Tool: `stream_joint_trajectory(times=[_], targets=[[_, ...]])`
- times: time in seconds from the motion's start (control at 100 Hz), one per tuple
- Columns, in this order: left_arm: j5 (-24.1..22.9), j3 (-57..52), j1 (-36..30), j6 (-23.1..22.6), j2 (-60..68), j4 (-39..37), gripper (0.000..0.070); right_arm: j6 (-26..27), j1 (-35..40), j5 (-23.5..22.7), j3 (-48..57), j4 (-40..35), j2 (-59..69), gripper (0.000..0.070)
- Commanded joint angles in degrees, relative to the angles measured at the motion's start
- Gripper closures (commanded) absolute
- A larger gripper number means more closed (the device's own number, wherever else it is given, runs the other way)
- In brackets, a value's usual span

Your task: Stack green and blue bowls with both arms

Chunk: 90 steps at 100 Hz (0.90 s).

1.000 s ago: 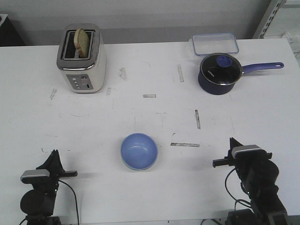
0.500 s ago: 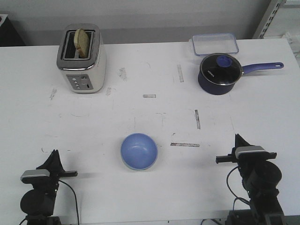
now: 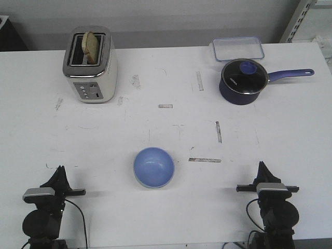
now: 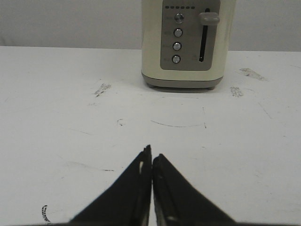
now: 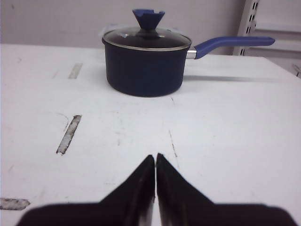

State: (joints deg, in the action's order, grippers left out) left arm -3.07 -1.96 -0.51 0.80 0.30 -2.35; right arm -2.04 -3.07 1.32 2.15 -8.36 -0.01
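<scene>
White counter [image 3: 166,129], scuffed and marked with worn grey tape strips, fills our front view; a grey wall runs behind it.

Item: blue bowl [image 3: 153,166], a little in front of the counter's middle, about midway between the two arms and well apart from both. It sits upright, and we see a pale rim under its near side; we cannot tell whether that is the green bowl beneath it, as no green bowl shows separately.

Item: left end effector [image 4: 151,162], low at the front left corner, fingers clenched tip to tip on nothing. Its base is cut off by the frame edge.

Item: right end effector [image 5: 155,162], low at the front right, likewise pinched closed and empty.

Item: cream toaster [image 3: 89,65], back left, one slice of bread [image 3: 91,46] standing in a slot. Our left wrist view cuts off its top.

Item: dark navy saucepan [image 3: 243,81], back right, glass lid on, handle pointing right.

Item: clear lidded container [image 3: 237,48], just behind the saucepan, partly hidden by it.
</scene>
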Motion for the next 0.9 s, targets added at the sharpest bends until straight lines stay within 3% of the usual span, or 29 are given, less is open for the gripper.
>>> stream_joint_trajectory(times=[0.0, 0.89], targets=[[-0.1, 1.3, 0.0, 0.1, -0.1, -0.7, 0.0699, 1.0, -0.1, 0.0, -1.3, 2.8, 0.1, 0.0700], [-0.1, 1.2, 0.0, 0.1, 0.0, -0.6, 0.0699, 1.5, 0.0, 0.2, -1.4, 2.4, 0.1, 0.0700]])
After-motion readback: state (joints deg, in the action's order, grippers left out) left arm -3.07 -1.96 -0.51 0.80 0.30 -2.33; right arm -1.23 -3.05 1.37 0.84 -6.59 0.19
